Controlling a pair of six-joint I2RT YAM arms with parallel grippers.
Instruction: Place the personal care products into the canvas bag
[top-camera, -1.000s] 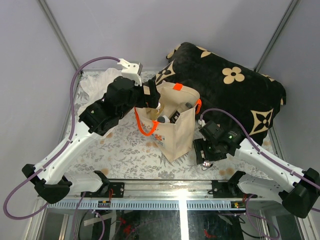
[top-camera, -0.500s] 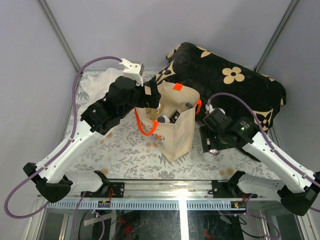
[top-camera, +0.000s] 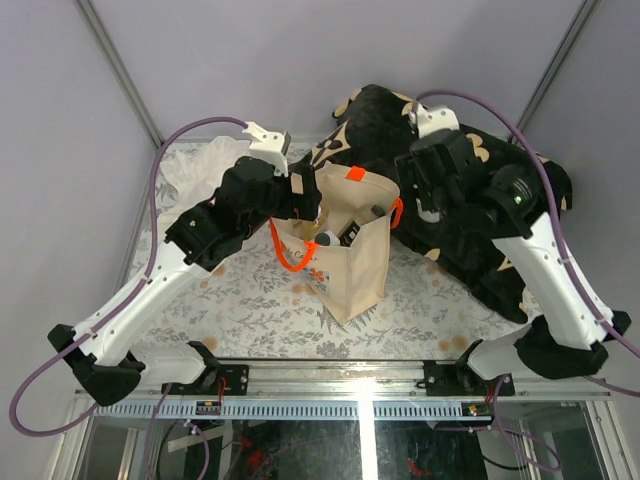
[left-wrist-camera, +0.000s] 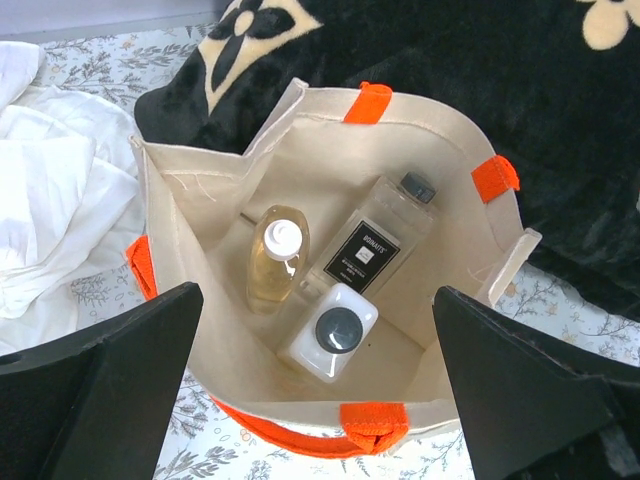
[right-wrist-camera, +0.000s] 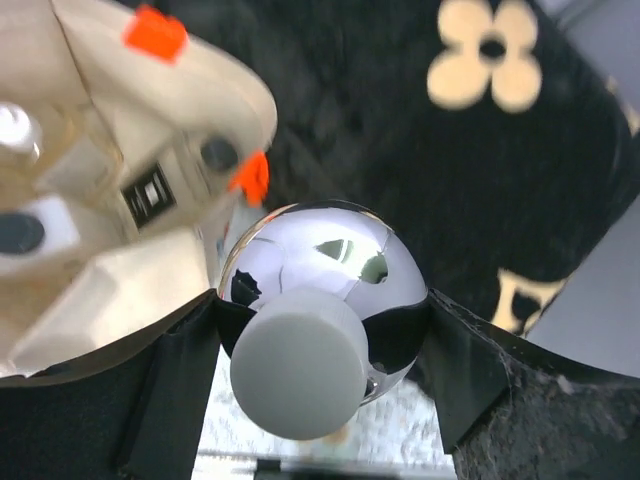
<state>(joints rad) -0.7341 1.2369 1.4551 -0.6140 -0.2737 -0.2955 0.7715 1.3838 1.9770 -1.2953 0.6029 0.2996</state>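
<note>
left claw (left-wrist-camera: 318, 300) spread wide above canvas bag (left-wrist-camera: 200, 290), amber bottle (left-wrist-camera: 275, 262), tall clear bottle (left-wrist-camera: 375, 245), dark-capped bottle (left-wrist-camera: 333, 333) lying inside, right claw (right-wrist-camera: 320, 370) clamped on round bottle (right-wrist-camera: 310, 260) beside bag, over cushion (right-wrist-camera: 400, 150), bottle sides hidden in grip

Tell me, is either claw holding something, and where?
The right gripper holds the squat round shiny bottle by the sides of its round body. The left gripper is open, holding nothing.
</note>
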